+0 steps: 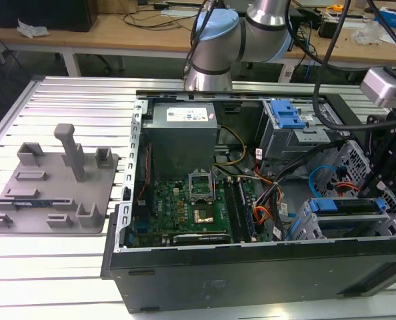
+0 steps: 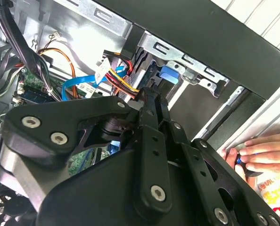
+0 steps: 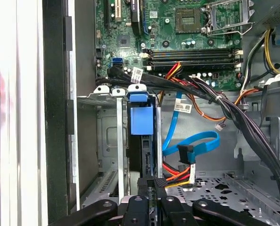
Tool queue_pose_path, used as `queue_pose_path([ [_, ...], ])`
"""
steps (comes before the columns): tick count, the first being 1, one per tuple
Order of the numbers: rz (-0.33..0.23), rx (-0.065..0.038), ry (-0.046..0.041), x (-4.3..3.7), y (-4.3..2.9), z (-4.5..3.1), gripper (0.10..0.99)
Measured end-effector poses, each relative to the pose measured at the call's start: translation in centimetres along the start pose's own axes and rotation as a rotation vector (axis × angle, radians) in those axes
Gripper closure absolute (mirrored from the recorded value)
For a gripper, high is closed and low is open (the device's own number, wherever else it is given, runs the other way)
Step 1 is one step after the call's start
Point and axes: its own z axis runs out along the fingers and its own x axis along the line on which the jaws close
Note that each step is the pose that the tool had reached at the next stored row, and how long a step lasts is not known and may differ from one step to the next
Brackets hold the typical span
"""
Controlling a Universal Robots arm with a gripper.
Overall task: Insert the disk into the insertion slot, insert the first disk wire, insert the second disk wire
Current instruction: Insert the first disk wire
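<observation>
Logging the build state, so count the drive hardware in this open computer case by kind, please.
Grey hard drive in bright blue plastic carrier: 1
Silver perforated sheet-metal drive cage: 1
Tall grey bay with blue latch: 1
Thin light-blue flat cable: 1
Total: 4

Blue-framed disk (image 1: 348, 205) in silver perf. insertion slot (image 1: 305, 227), light-blue second disk wire (image 3: 201, 140) looped beside, dark plug hanging.

Bright, even room light. The table (image 1: 65, 267) beside the case (image 1: 251, 277) glares near-white. Inside the case, shadows are soft and shallow.
</observation>
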Motion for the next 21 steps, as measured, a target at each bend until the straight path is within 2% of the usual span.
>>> queue_pose_path([
  [6, 0.001, 0.000, 0.0009, -0.01, 0.01, 0.06, 0.922],
  [13, 0.004, 0.000, 0.0129, -0.11, 0.02, 0.24, 0.922],
  [18, 0.006, 0.000, 0.0185, -0.68, 0.05, 0.22, 0.922],
  [21, 0.012, -0.001, 0.0271, -0.73, 0.09, 0.21, 0.922],
])
